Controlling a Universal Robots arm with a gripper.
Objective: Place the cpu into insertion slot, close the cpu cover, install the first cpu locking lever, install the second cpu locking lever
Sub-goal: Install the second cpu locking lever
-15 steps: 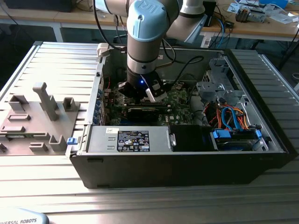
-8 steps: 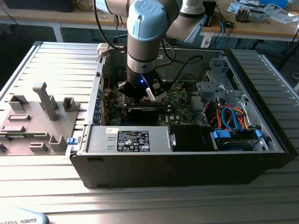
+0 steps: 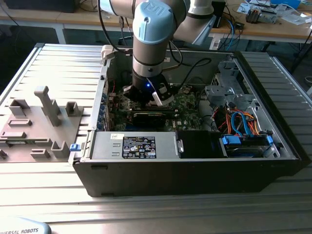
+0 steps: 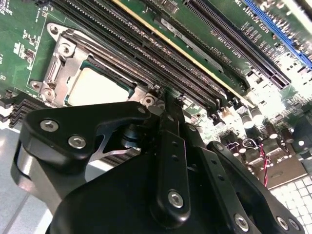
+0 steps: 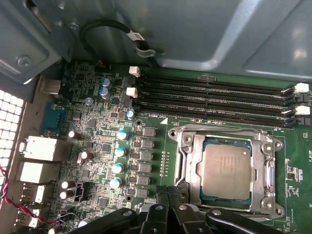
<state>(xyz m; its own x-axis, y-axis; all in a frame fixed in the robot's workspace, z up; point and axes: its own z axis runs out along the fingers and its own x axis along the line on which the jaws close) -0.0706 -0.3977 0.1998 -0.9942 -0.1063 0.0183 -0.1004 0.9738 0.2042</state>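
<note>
The cpu (image 5: 226, 170) lies flat in the insertion slot (image 5: 276, 144) on the green board, its dull silver top showing. The cpu cover (image 5: 193, 168) is down over it, framing the chip. My gripper (image 5: 168, 191) is shut, its tips close together right at the socket's edge near one corner; no lever is between them. In the second wrist view the black fingers (image 4: 168, 126) point at the board just beside the cpu (image 4: 97, 87) and the cover (image 4: 52, 73). In the exterior view my gripper (image 3: 146, 96) is low inside the open computer case.
Black memory slots (image 5: 214, 100) run along one side of the socket, with capacitors (image 5: 119, 151) and rear ports (image 5: 36, 148) on the other. A black expansion card (image 3: 151, 116), a power supply (image 3: 134, 146) and a drive cage with cables (image 3: 239, 117) crowd the case. A grey fixture plate (image 3: 36, 122) lies outside.
</note>
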